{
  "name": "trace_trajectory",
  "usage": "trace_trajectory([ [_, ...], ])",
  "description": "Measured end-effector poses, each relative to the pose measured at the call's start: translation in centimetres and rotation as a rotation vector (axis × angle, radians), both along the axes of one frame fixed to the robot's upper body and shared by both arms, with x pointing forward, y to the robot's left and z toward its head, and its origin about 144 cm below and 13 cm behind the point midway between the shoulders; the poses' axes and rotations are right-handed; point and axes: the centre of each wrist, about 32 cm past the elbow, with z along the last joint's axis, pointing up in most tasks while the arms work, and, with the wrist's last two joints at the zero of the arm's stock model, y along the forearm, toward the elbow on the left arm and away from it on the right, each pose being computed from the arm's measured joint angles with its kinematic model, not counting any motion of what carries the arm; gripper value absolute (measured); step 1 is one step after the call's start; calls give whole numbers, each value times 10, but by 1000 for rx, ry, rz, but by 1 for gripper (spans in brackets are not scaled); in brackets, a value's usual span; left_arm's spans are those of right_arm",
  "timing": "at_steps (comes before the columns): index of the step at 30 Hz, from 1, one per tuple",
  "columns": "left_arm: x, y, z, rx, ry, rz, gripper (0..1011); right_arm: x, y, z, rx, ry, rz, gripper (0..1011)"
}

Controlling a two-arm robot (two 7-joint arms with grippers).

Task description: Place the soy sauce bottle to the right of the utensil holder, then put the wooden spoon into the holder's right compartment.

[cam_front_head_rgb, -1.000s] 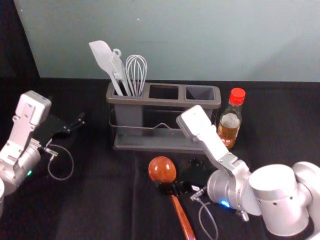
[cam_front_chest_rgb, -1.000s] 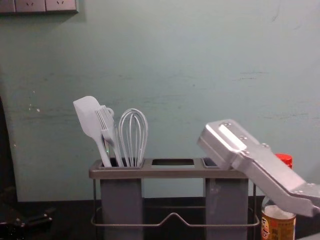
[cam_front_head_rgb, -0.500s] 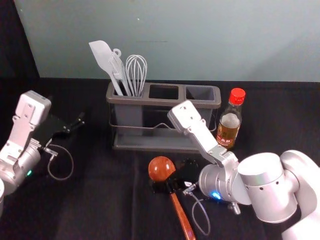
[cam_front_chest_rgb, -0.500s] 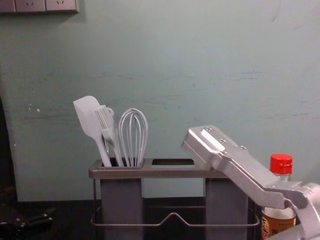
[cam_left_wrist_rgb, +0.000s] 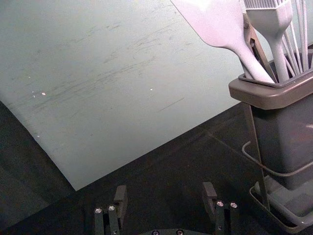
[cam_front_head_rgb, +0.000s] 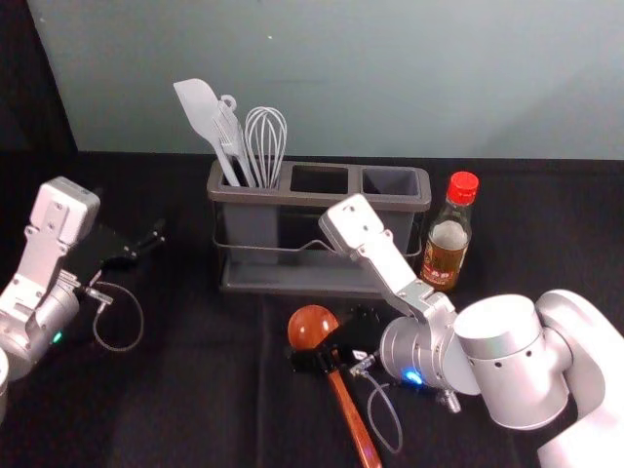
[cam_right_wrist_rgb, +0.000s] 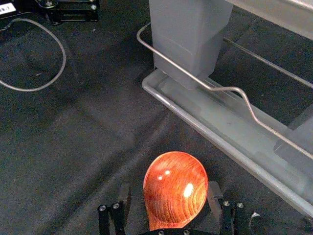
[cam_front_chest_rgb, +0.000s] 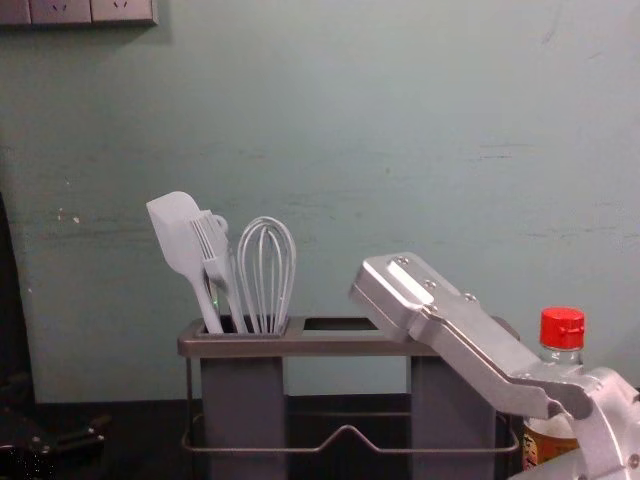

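The right arm enters the head view from the right edge, its white rounded joints bent low in front of the holder's right side; from the wrist a pale metal link [cam_front_head_rgb: 385,258] slants up and leftward across the front of the utensil holder [cam_front_head_rgb: 302,281]; in the chest view the same link crosses the holder's right part and hides some of the bottle. The right pincer [cam_front_head_rgb: 327,339] is low in front of the holder, reaching leftward around the head end of the wooden spoon [cam_front_head_rgb: 311,327]; in the right wrist view its two sides stand apart, with the spoon's glossy bowl between them; one side is very near the bowl, perhaps touching, and a gap shows on the other.

The spoon is in front of the holder's middle, bowl toward the holder, handle running nearer and slightly rightward in the head view; the soy sauce bottle [cam_front_head_rgb: 445,253], red cap on, stands upright just beside the holder, to its right; the holder's left compartment carries a spatula [cam_front_head_rgb: 199,109], a brush [cam_front_head_rgb: 229,132] and a whisk [cam_front_head_rgb: 265,146], the spatula tilted left.

The left arm is parked at the left edge of the head view, its left pincer [cam_front_head_rgb: 148,244] near the bench [cam_front_head_rgb: 195,390] and well apart from the spoon, its two sides spread in the left wrist view.
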Motion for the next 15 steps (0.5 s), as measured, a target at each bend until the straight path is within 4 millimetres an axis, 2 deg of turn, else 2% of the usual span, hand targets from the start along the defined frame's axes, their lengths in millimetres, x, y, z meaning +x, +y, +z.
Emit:
trace_trajectory([
  [15, 0, 0, 0, 0, 0, 0, 1005, 3, 2, -2, -9, -3, -2, 1003],
])
